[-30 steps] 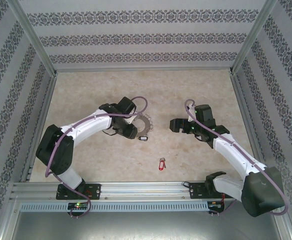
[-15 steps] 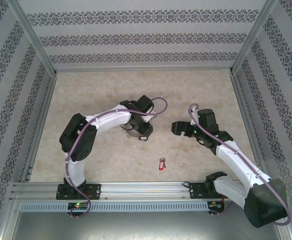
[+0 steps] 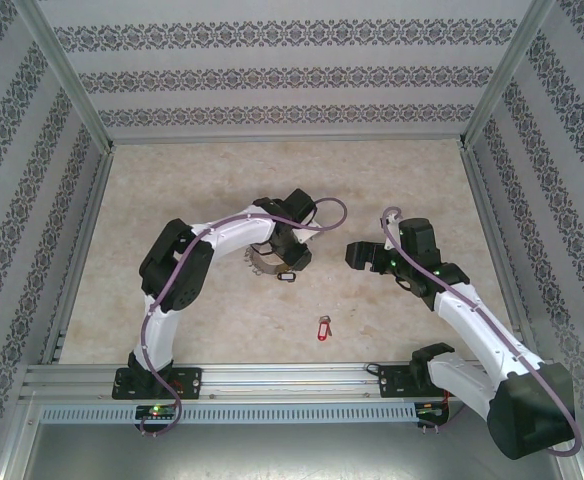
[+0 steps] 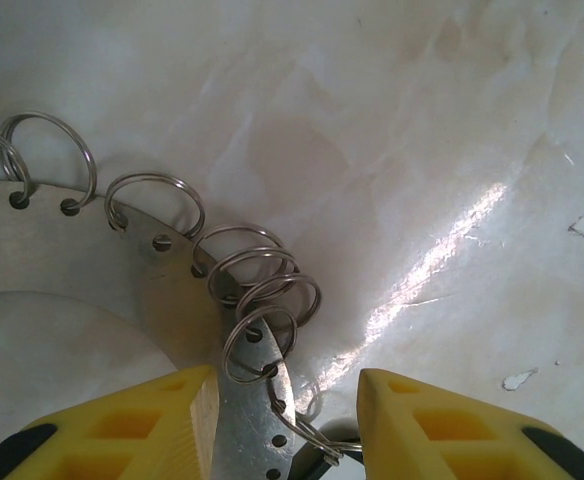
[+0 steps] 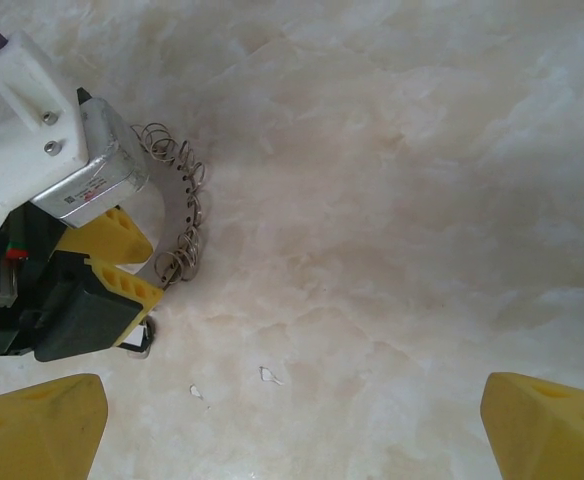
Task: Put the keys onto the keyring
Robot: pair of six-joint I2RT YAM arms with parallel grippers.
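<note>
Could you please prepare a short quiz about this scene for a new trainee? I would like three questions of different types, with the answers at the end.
1. True or false: the red key tag is already threaded on the keyring.
2. Choose one. The left tool is: A) open, with a finger on each side of the keyring's edge; B) shut on the red key tag; C) raised high near the back wall.
3. Fill in the word: the right tool has its jaws ____.

Key: 1. False; the tag lies apart from the ring. 2. A. 3. open.
</note>
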